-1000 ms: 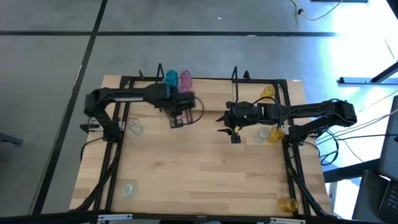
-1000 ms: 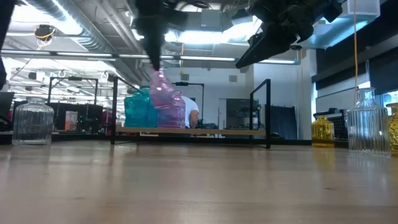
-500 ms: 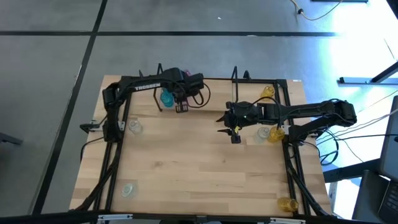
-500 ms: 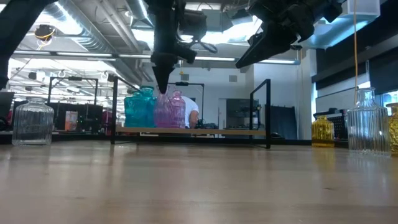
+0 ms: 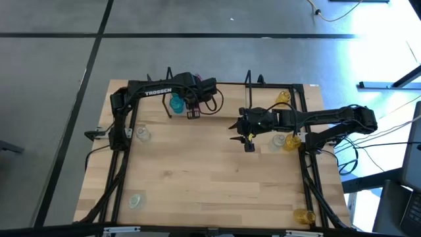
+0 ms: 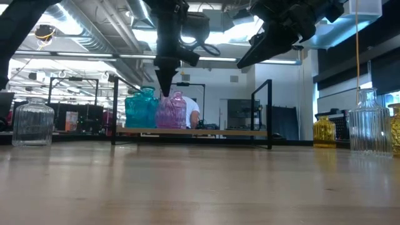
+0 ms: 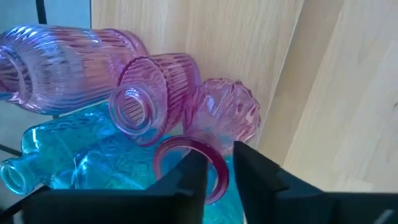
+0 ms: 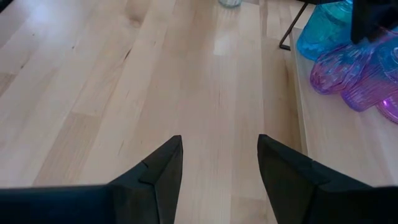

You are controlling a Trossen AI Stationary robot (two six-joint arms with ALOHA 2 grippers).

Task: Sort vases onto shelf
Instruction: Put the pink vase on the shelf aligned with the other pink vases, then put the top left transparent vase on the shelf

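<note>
On the shelf [image 6: 219, 132] at the table's far edge stand teal-blue vases [image 7: 81, 155] and pink vases [image 6: 170, 112] close together. My left gripper [image 7: 221, 186] points down over the nearest pink vase [image 7: 227, 115], which stands upright on the shelf plank. One finger is inside its mouth and one outside, with the rim wall [image 7: 222, 174] in the narrow gap and a sliver of space on both sides. In the high view this gripper [image 5: 193, 110] is beside a teal vase [image 5: 176, 103]. My right gripper [image 8: 217, 162] hangs open above the table's middle [image 5: 245, 135], holding nothing.
Clear vases stand at the left [image 5: 143, 134] and near left [image 5: 135, 199]. Yellow vases [image 5: 283, 97] [image 5: 302, 214] and a clear and yellow pair [image 5: 285, 141] stand at the right. The shelf's black wire end frames [image 6: 270, 112] rise at both ends. Bare wood lies mid-table [image 5: 210, 171].
My left gripper has carried the pink vase toward the far edge and down. The vase hung tilted above the shelf front. It now stands upright on the plank beside the teal vase. For the last half second the gripper has stayed over it.
</note>
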